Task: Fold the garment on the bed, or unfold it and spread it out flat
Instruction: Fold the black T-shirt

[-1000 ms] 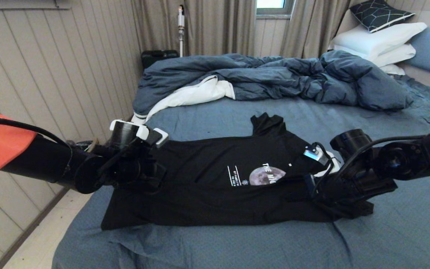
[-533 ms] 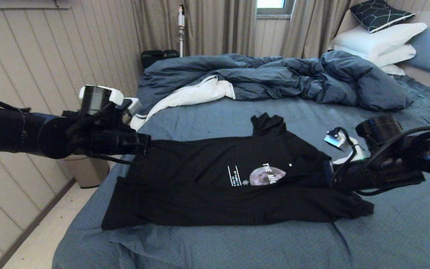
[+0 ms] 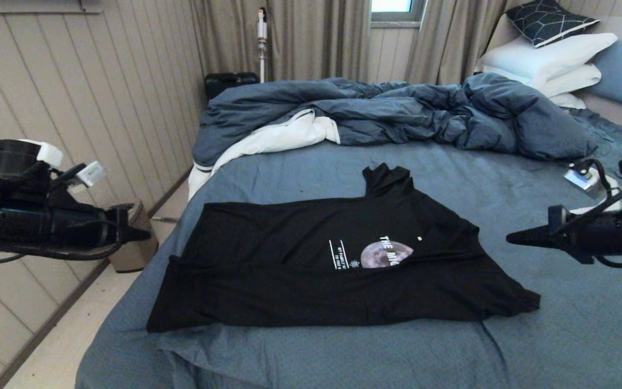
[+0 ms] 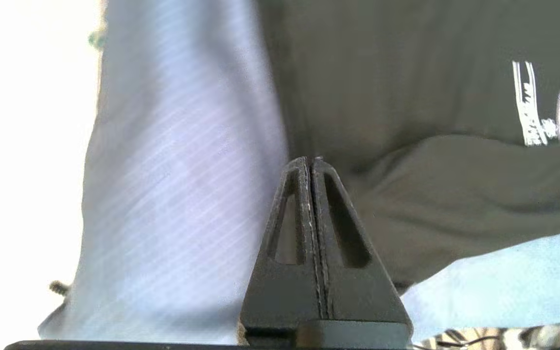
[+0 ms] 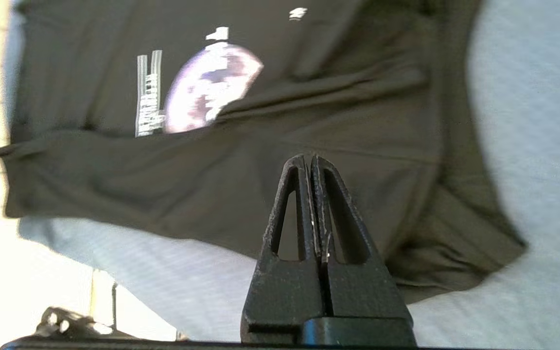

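Left of the shirt (image 3: 311,265), out past the bed's (image 3: 559,335) edge, the left pincer (image 3: 141,234) hangs at a slant over the floor, its two slotted black fingers (image 4: 289,228) pressed flat together with nothing between them. Below it and near the wall stands a small tan bin (image 3: 135,246), mostly hidden by the arm; what it holds cannot be seen.

The shirt lies on the bed's near half, soft matte black cloth folded lengthwise into a long band. Its near flap laps over the lower part of the grey moon print (image 3: 385,254), and the white lettering beside the print is cut off partway by the fold. One short sleeve (image 3: 386,179) sticks out from the far edge, a little crumpled. The right end tapers to a rumpled point.

Beyond the shirt a dark blue duvet (image 3: 397,108) is heaped across the bed, puffy and creased, with white lining showing at its left. The sheet is a fine-grained blue-grey, lightly wrinkled.

Right of the shirt, clear of the cloth, the right pincer (image 3: 512,238) hovers above the sheet, fingers closed tight and empty; its arm runs out of view. White pillows (image 3: 548,59) are stacked behind it at the head of the bed.
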### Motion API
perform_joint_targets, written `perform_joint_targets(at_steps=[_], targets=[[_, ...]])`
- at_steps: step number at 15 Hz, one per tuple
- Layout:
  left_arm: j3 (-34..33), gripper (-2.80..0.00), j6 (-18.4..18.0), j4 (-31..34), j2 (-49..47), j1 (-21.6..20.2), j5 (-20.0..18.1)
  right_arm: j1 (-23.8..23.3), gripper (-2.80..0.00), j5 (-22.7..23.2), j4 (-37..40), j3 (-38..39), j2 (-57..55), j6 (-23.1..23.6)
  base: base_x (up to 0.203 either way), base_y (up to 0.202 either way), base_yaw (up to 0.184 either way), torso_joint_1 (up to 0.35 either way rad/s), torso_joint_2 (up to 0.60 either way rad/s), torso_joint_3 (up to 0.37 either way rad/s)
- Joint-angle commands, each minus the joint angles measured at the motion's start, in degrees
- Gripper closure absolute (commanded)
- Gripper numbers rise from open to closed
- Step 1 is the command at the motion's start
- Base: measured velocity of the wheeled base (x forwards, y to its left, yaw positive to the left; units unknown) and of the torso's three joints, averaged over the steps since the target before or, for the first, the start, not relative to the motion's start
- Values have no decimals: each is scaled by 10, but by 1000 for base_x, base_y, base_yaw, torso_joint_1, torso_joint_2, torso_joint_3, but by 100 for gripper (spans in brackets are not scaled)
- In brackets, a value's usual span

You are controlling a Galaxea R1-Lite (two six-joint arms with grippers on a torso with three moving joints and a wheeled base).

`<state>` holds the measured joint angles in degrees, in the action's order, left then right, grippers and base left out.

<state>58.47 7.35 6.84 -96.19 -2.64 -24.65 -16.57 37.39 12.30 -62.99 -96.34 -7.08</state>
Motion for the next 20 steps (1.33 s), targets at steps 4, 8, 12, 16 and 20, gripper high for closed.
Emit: perform_joint_targets(at_steps=[4, 8, 12, 16, 20], targets=[[-24, -280, -1, -10, -23, -32, -16, -17, -280, -19, 3, -5, -43, 33, 0, 0, 0, 0, 0, 0], [-33, -280, -1, -34, -64, -28, -18, -19, -280, -20, 2, -18, -85, 37, 0, 0, 0, 0, 0, 0], [-67, -280, -4, -34, -57, 16, -51, -38, -280, -20, 1, -35, -117, 37, 0, 0, 0, 0, 0, 0], [-88, -280, 0, -30, -30, 33, -56, -35, -280, -19, 2, -31, -120, 32, 0, 0, 0, 0, 0, 0], [-111, -280, 2, -34, -17, 65, -65, -36, -280, -20, 2, -35, -124, 31, 0, 0, 0, 0, 0, 0]])
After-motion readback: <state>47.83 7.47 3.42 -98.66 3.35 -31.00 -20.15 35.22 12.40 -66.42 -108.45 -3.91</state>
